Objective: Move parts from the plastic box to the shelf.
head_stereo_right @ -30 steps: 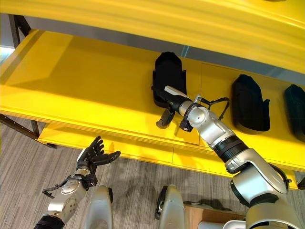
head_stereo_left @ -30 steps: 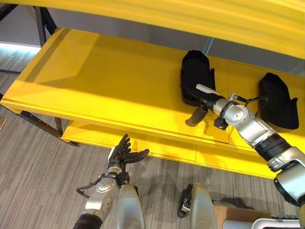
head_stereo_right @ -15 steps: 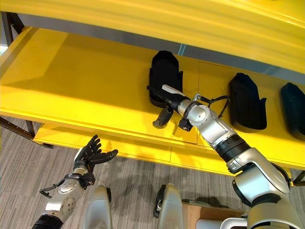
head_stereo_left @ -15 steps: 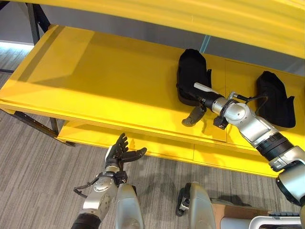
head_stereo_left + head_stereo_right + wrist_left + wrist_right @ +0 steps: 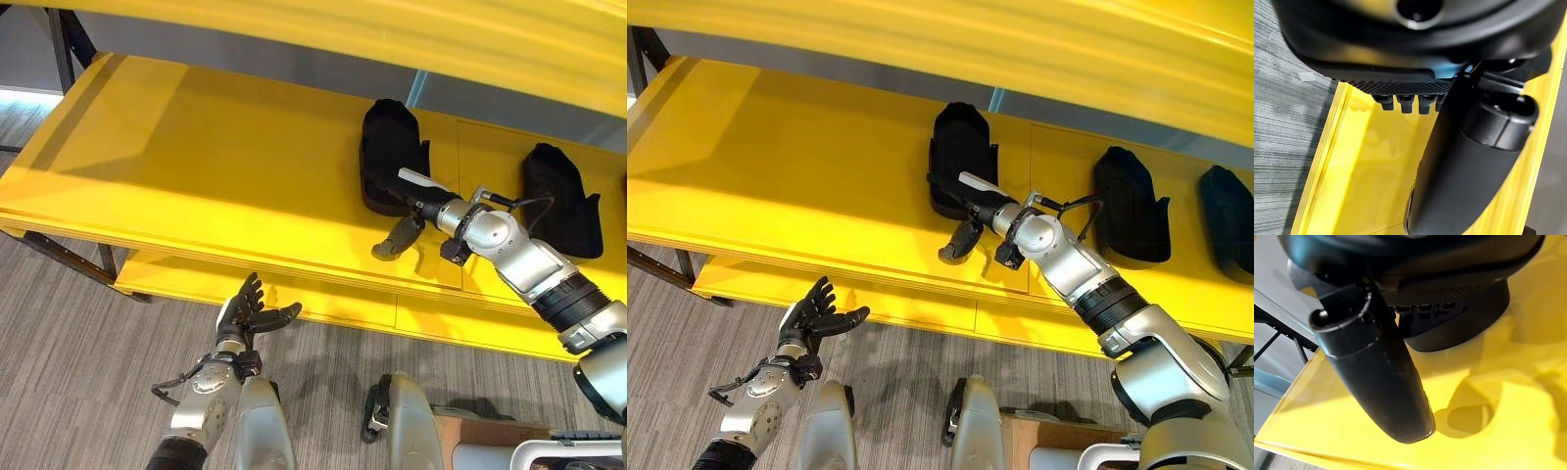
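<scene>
- Yellow shelf (image 5: 196,166) in the left eye view carries a black part (image 5: 389,152), where the right hand (image 5: 407,208) lies with straight fingers against the part's near end and its thumb hanging over the shelf board; a second black part (image 5: 558,201) sits well apart.
- Right eye view: the left hand (image 5: 813,318) hovers high over the grey floor (image 5: 686,343), fingers spread, holding nothing.
- Right wrist view: the thumb (image 5: 1376,377) is clear of the part.
</scene>
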You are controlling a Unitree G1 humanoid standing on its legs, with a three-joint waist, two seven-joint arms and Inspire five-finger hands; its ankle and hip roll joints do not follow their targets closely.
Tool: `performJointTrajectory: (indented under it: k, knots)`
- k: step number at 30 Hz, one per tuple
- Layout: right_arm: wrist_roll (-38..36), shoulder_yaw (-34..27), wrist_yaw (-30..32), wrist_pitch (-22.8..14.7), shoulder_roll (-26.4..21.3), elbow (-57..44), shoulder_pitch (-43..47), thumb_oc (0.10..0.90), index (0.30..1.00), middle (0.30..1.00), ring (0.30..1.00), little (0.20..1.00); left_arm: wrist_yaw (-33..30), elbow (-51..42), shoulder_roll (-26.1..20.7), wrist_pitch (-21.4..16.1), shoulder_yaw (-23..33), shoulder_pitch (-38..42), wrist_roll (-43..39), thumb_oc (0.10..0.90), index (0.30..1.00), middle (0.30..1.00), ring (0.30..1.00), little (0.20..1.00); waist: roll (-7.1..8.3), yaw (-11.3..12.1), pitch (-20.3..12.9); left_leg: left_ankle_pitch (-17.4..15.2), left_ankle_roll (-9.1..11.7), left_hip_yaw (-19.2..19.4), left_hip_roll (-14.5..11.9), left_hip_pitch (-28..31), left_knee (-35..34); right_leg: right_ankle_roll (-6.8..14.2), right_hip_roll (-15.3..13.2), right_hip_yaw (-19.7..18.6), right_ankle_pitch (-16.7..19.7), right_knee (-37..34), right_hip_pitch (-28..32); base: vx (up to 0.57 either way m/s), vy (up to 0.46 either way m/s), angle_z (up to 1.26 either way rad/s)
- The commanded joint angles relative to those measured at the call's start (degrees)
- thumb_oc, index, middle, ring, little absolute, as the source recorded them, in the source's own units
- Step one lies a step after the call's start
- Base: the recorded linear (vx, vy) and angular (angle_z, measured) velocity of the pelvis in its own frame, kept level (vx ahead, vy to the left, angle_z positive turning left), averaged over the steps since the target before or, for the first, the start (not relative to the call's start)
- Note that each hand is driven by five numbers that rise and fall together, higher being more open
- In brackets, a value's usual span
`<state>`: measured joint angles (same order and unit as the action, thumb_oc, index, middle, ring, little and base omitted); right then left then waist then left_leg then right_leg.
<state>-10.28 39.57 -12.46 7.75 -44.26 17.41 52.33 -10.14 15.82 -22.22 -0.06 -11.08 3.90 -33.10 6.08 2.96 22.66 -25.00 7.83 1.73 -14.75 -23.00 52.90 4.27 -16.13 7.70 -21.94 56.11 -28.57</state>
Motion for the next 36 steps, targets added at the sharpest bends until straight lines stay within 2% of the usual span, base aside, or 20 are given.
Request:
performJointTrajectory:
  k: [1, 36]
  knots:
    - [-2.60, -5.37, 2.06, -4.12, -2.03, -5.18, 1.60, 0.900, 1.000, 1.000, 1.000, 1.000, 1.26, -4.83, -2.31, -4.23, -0.28, 2.77, 0.45, 0.900, 1.000, 1.000, 1.000, 1.000, 0.75, 0.72, -1.91, 1.20, -0.75, -5.59, -1.65, -1.19, 0.38, 2.85, -3.47, -1.40, 3.03, -6.13, 5.95, 0.00, 0.000, 0.00]
    - [-4.30, -8.25, 2.57, -4.80, 3.10, -6.05, -7.36, 0.900, 1.000, 1.000, 1.000, 1.000, 0.89, -5.11, -1.60, -4.27, -0.36, 2.39, 0.42, 0.900, 1.000, 1.000, 1.000, 1.000, -0.19, 0.13, -1.35, 1.02, -0.82, -5.61, -1.53, -1.97, 1.54, 2.94, -3.54, -1.69, 2.60, -4.91, 5.21, 0.00, 0.000, 0.00]
